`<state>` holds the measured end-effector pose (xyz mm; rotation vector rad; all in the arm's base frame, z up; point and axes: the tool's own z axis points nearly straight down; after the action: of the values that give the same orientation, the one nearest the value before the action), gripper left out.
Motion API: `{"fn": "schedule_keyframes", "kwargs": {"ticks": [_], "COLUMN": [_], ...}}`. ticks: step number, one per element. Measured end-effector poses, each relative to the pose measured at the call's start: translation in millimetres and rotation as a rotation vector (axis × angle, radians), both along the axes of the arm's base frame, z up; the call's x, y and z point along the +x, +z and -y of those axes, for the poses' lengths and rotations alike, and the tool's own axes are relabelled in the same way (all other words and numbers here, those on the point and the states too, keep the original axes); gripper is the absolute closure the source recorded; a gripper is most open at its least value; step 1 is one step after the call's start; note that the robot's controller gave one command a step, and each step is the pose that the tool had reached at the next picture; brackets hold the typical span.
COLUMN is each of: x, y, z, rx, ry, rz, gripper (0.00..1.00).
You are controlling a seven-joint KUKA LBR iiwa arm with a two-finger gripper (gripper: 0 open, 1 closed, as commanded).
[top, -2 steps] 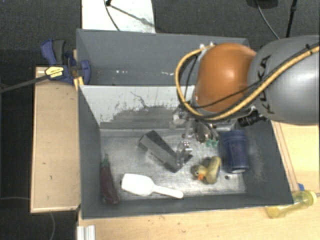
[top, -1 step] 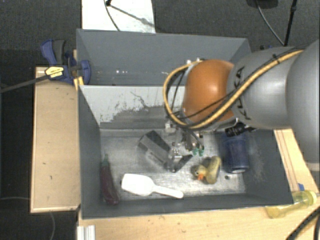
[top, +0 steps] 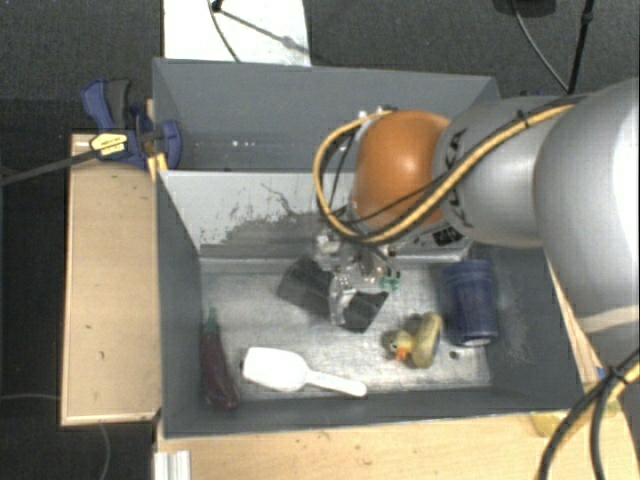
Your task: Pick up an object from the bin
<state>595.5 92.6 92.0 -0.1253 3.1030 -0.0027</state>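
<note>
Grey metal bin (top: 300, 103), pincer (top: 345, 293) low at its middle, with black fingers (top: 365, 314), grip state cannot be told, yellow duck (top: 416, 339) and blue can (top: 470, 303) right, white scoop (top: 285, 371) near front.

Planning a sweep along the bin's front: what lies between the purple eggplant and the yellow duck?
In the camera view, a white scoop lies between the eggplant and the duck.
</note>
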Motion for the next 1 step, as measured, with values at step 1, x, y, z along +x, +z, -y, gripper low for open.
{"fn": "schedule_keyframes", "kwargs": {"ticks": [1], "x": [0.0], "y": [0.0], "z": [0.0], "rx": [0.000], "ry": [-0.001], "rz": [0.000], "gripper": [1.00]}}
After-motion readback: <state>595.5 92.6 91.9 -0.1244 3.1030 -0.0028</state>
